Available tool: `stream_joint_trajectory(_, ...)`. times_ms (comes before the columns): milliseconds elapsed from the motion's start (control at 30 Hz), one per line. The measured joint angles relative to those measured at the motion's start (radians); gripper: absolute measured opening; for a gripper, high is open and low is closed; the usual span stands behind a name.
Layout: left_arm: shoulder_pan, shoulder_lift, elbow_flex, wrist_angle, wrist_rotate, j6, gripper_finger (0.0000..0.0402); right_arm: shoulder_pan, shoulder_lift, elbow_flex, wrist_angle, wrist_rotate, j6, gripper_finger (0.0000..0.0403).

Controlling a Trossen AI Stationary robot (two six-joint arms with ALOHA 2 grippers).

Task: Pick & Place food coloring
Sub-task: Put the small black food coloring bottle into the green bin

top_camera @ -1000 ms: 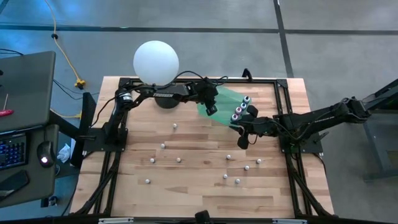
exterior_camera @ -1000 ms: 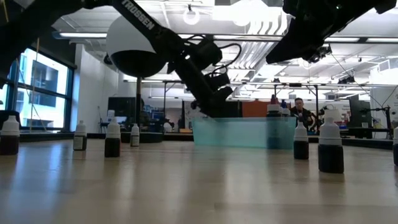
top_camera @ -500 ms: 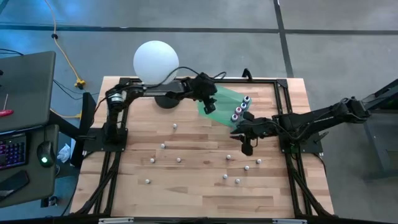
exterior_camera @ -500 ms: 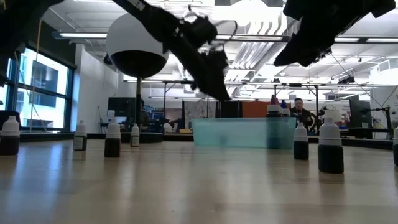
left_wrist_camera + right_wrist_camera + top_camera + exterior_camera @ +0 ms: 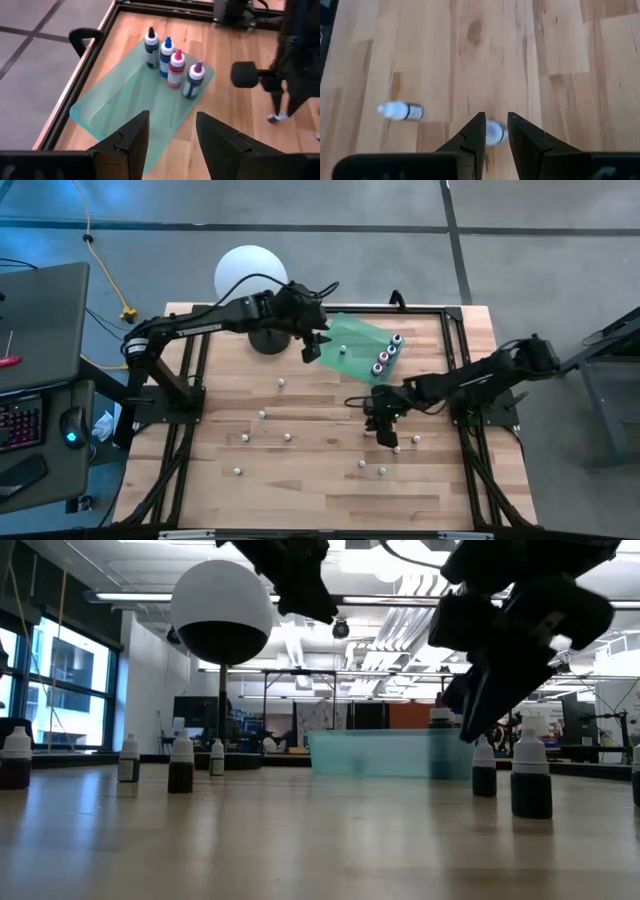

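Hiding a bottle (image 5: 494,132): right end effector (image 5: 493,131) fingers.

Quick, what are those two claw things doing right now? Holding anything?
Left tool: open, empty, above the translucent green plastic tray.
Right tool: slightly open, empty, just over a tiny white-capped bottle.

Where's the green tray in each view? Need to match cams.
High view: green tray at the table's far edge, right of centre.
Low view: pale teal band across the middle, far side of the table.
Left wrist view: fills the centre, beyond the fingers.
Right wrist view: not in it.
Shared landmark: the four bottles standing in a row on the tray, clear in the left wrist view; their tops show in the low view.
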Motion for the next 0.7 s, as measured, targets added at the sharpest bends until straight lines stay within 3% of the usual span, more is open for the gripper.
stream_joint_trajectory(300, -0.009, -0.002, -0.001, -0.001, -0.002, 0.004, 0.0160, 0.043, 0.075, 0.001, 0.022, 0.004, 0.000, 0.0073)
stream_joint_trajectory(467, -0.009, -0.002, -0.001, 0.009, -0.003, 0.005, 0.0160, 0.057, 0.065, 0.002, 0.022, 0.068, 0.000, 0.0073)
stream_joint_trajectory(700, -0.009, -0.001, -0.001, 0.001, -0.003, 0.007, 0.0160, 0.079, 0.004, 0.005, -0.006, -0.036, -0.015, 0.0073)
